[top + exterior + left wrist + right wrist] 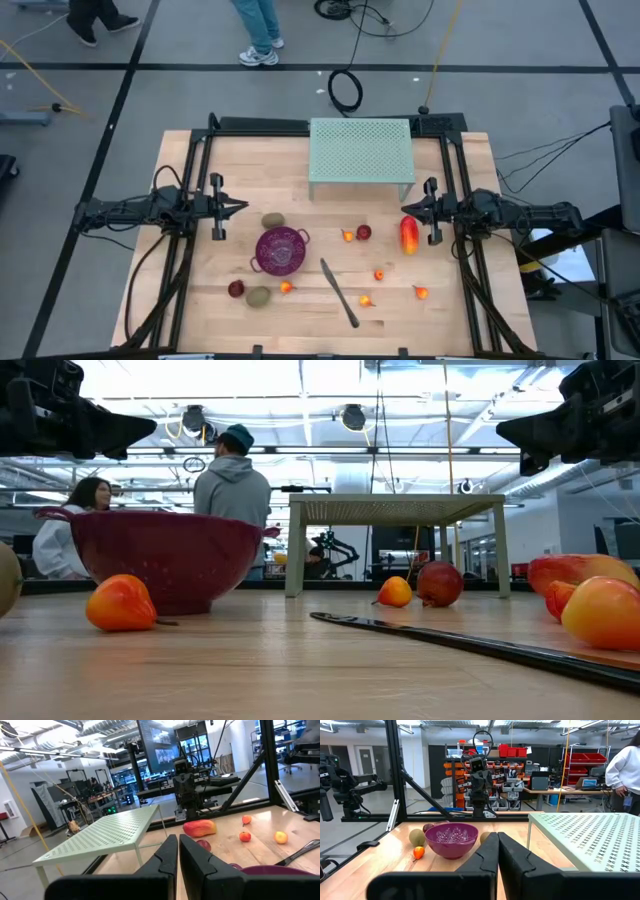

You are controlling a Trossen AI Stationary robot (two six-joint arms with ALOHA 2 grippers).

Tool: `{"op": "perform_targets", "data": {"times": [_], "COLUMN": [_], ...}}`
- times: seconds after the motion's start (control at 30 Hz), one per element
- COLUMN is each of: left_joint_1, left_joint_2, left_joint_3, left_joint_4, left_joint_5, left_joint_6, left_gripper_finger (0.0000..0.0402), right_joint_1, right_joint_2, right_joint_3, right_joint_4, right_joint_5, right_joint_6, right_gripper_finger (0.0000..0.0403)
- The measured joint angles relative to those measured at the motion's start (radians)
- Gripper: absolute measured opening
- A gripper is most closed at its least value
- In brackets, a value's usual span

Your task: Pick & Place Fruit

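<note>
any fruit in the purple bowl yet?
No. In the high view the bowl holds nothing, and the mango, kiwis and small fruit all lie on the table.

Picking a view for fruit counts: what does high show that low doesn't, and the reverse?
High only: both kiwis, one above the purple bowl at, one below-left at, with a dark red fruit beside it; the knife end to end; each arm at its own side of the table, left claw and right claw shut and empty.

Low only: the upper bodies of two people in the room behind, and the open space under the green perforated stand.

Both: the bowl, knife, stand, mango and small orange-red fruit.
</note>
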Motion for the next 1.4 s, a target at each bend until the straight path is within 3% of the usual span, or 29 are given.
{"op": "perform_targets", "data": {"times": [0.7, 0.87, 1.03, 1.13, 1.4], "left_joint_1": [0.000, 0.000, 0.000, 0.001, 0.001], "left_joint_2": [0.000, 0.000, 0.000, 0.000, 0.000], "left_joint_3": [0.000, 0.000, 0.000, 0.000, 0.000], "left_joint_4": [0.000, 0.000, 0.000, 0.014, 0.178], "left_joint_5": [0.000, 0.000, 0.000, -0.021, -0.021], "left_joint_6": [0.000, 0.000, 0.000, 0.077, 0.179], "left_gripper_finger": [0.0021, 0.0021, 0.0021, 0.0021, 0.0021], "right_joint_1": [0.000, 0.000, 0.000, 0.000, 0.000], "right_joint_2": [0.000, 0.000, 0.000, 0.000, 0.000], "right_joint_3": [0.000, 0.000, 0.000, 0.000, 0.000], "right_joint_4": [0.000, 0.025, 0.101, 0.185, 0.317], "right_joint_5": [0.000, 0.034, 0.031, 0.031, 0.040], "right_joint_6": [-0.003, -0.103, -0.077, -0.018, 0.052], "right_gripper_finger": [0.0000, 0.0000, 0.0000, 0.0000, 0.0000]}}
